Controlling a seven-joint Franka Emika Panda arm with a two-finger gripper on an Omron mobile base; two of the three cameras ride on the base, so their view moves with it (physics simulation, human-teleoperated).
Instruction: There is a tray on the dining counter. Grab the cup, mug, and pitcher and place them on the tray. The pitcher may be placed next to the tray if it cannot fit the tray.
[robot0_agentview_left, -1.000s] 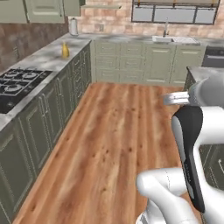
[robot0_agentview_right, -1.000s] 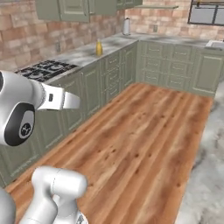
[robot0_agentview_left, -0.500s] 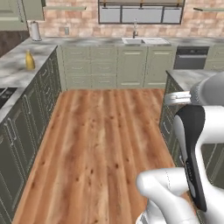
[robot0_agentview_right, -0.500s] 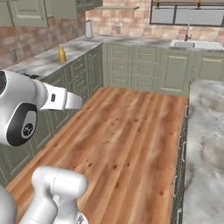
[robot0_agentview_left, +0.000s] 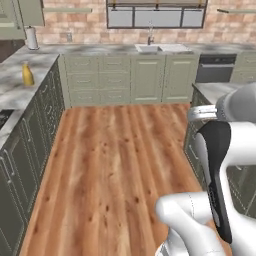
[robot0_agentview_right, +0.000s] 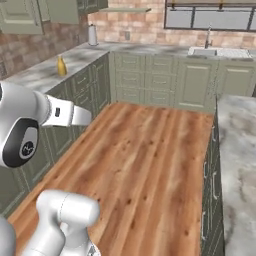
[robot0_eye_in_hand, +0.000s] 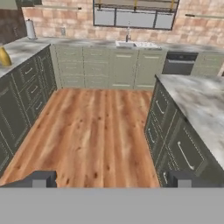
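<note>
The pitcher (robot0_agentview_left: 27, 75) (robot0_agentview_right: 61, 66) (robot0_eye_in_hand: 4, 57), a mustard-tan bottle shape, stands upright on the left wall counter, far from my hand. My gripper (robot0_eye_in_hand: 111, 180) is open, with nothing between its dark fingertips (robot0_eye_in_hand: 41, 179), and it points down the kitchen aisle above the floor. The dining counter (robot0_agentview_right: 241, 150) (robot0_eye_in_hand: 202, 105) (robot0_agentview_left: 216, 90) runs along the right as a grey-white marbled top over dark cabinets. The tray, the cup and the mug are out of view.
A wood floor (robot0_agentview_left: 115, 160) stretches ahead between the cabinet rows. The back wall holds a sink (robot0_agentview_left: 157, 48) (robot0_eye_in_hand: 131, 44) under a window and a dishwasher (robot0_agentview_left: 215, 68). A paper towel roll (robot0_agentview_left: 31, 37) (robot0_agentview_right: 92, 35) stands in the far left corner.
The whole picture has swung: the base turned right, so the stove left the view and the sink wall came to the centre. The gripper stays open.
</note>
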